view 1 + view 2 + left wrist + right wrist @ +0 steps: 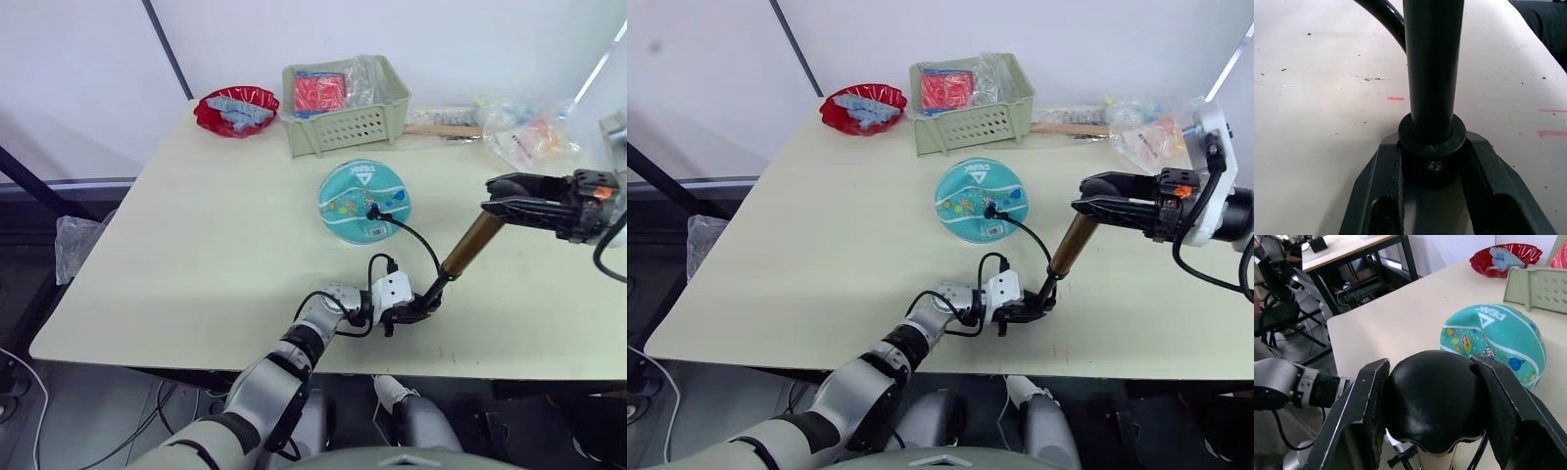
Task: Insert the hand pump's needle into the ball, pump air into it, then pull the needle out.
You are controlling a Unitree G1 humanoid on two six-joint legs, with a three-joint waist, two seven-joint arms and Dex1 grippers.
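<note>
The teal ball [361,196] lies on the table's middle. The needle's black fitting [375,211] sits on the ball's top, and its pin is hidden. A thin black hose [421,240] curves from there to the foot of the hand pump [471,244]. The pump's gold barrel leans toward the right. Near the front edge my left gripper [423,305] is shut on the pump's black bottom cap [1432,147]. My right gripper [502,208] is shut on the black handle [1432,399] at the top. The ball [1493,340] lies well to the left of that handle.
At the back stand a red bowl [236,110] with pale pieces and a green basket [345,106] holding a red packet. A wooden stick [443,129] and plastic bags [529,137] lie at the back right. The table's front edge [294,360] is close to my left gripper.
</note>
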